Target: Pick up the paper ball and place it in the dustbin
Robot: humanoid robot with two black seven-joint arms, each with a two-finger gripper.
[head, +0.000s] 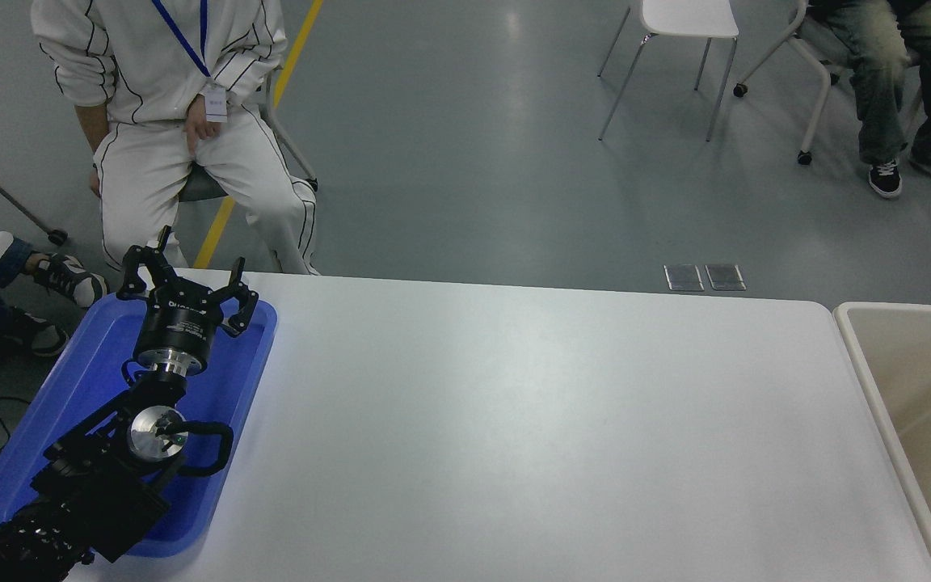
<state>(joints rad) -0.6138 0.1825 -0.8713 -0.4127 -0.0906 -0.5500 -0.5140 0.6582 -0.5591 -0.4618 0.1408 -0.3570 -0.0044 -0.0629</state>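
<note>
The dustbin stands at the table's right end, a big open bin with cream inner walls and a pale rounded rim; only its left part shows. The paper ball is out of view. My left gripper is parked over the far end of a blue tray, its black fingers spread open with nothing between them. My right arm and gripper do not show in the head view.
A shallow blue tray lies at the table's left end under my left arm. The white table spans the middle. A person in white sits beyond the far left edge. White chairs and another seated person are farther back.
</note>
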